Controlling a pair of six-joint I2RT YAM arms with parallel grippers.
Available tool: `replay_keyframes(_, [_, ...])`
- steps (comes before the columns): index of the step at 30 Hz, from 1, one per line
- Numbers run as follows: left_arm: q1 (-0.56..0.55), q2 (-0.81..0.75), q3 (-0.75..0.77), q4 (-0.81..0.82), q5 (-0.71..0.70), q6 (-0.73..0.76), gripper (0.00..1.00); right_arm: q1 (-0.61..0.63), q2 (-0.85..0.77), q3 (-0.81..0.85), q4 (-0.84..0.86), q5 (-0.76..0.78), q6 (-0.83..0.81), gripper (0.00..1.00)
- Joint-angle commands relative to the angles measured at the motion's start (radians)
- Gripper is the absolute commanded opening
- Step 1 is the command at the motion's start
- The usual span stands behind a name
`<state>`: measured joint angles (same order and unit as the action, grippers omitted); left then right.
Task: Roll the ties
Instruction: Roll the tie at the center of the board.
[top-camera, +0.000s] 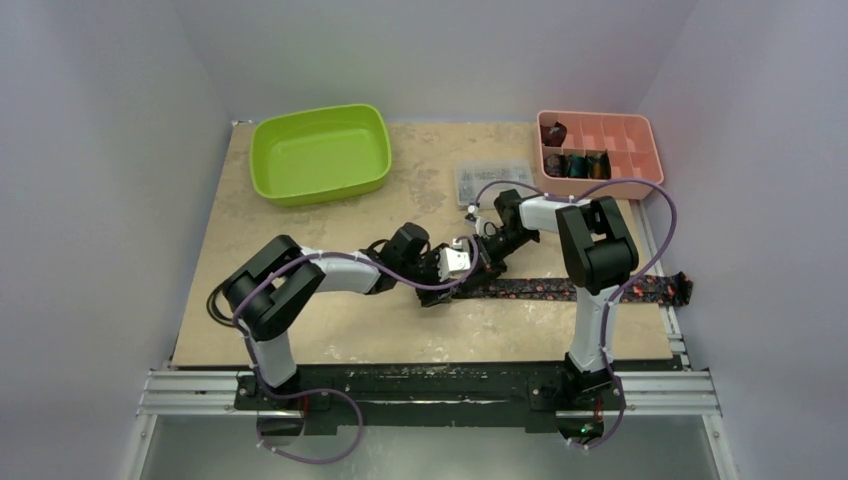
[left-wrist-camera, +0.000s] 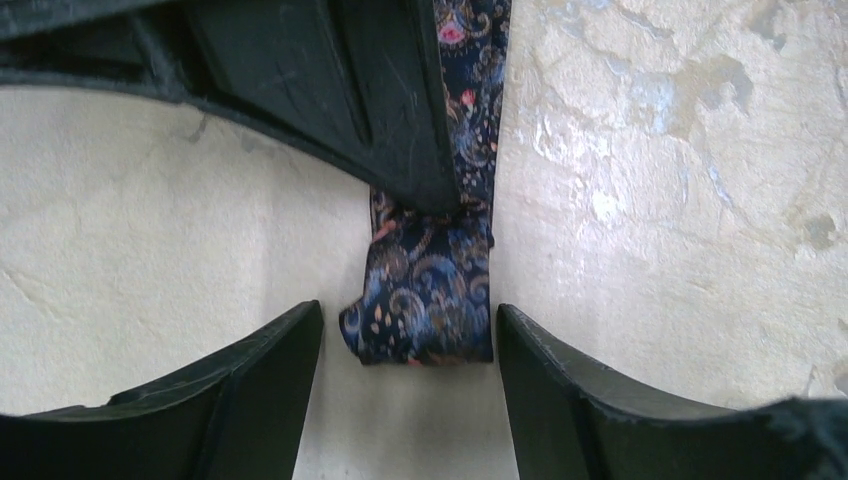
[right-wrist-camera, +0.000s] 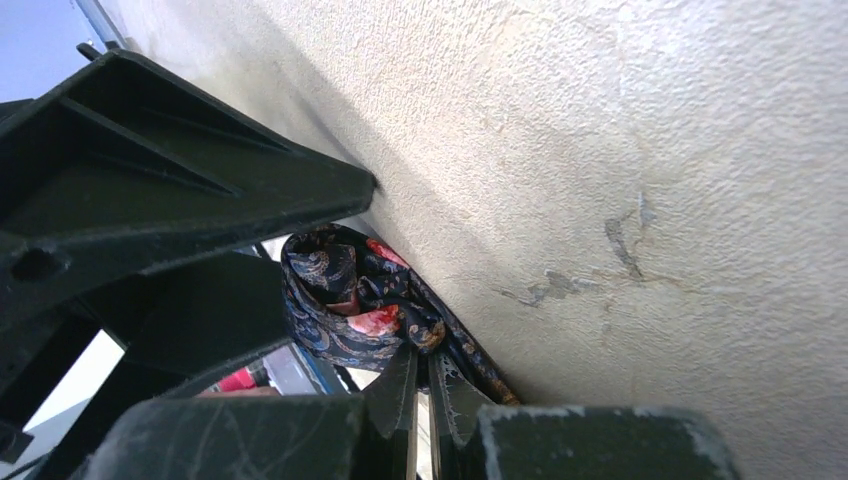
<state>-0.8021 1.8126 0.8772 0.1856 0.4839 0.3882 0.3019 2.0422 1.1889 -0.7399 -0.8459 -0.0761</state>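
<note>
Left gripper (left-wrist-camera: 408, 335) frames the bottom of its own wrist view, fingers (left-wrist-camera: 250, 400) spread wide on either side of the tie (left-wrist-camera: 430, 300). The right-hand finger sits just beside the cloth; whether it touches is hard to tell. Between them, on the mottled table (left-wrist-camera: 700, 250), lies the tie's end, folded back on itself into a loose first turn. The fabric is navy-black, with blue paisley swirls and small pink-red and orange dots. Just beyond the fold, a dark finger of the other arm comes down onto the cloth and hides the strip behind it.

In the right wrist view, the right gripper (right-wrist-camera: 420, 370) has its jaws almost together. They seem to pinch the fabric just behind a small curl, though the contact is mostly hidden by the fingers themselves.

From above, both grippers meet at mid-table and cover the folded end. The rest of the tie runs flat to the right, is crossed by the right arm, and reaches past the table's right edge.

Farther back sits a clear box (top-camera: 492, 182). A green tub (top-camera: 320, 152) stands at the far left. A pink tray (top-camera: 640, 135) at the far right holds small coils (top-camera: 577, 165) in its left compartments, dark, teal and brownish, too small to make out further.
</note>
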Motion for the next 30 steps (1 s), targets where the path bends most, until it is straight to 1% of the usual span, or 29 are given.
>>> replay_keyframes(1, [0.021,-0.065,-0.107,0.074,0.035,-0.041,0.64,0.0,0.034,0.004,0.055,0.125,-0.012,0.0])
replay_keyframes(3, [0.02,-0.081,-0.137,0.127,0.037,-0.042,0.63,0.0,0.033,0.004,0.062,0.134,-0.008,0.0])
replay_keyframes(5, [0.021,-0.083,-0.142,0.144,0.044,-0.051,0.6,0.001,0.028,0.001,0.076,0.136,0.002,0.0])
replay_keyframes(11, [0.02,-0.062,-0.092,0.18,0.064,-0.114,0.56,0.011,0.019,-0.01,0.126,0.127,0.036,0.0])
replay_keyframes(15, [0.006,-0.064,-0.072,0.188,0.08,-0.115,0.47,0.012,0.007,-0.029,0.144,0.138,0.036,0.0])
replay_keyframes(18, [-0.012,-0.076,-0.056,0.189,0.08,-0.114,0.44,0.013,-0.003,-0.043,0.152,0.141,0.032,0.0])
replay_keyframes(23, [-0.045,-0.052,-0.01,0.183,0.073,-0.126,0.41,0.013,-0.009,-0.056,0.154,0.131,0.027,0.0])
replay_keyframes(30, [-0.082,0.054,0.052,0.18,0.041,-0.118,0.41,0.013,-0.027,-0.068,0.156,0.116,0.015,0.0])
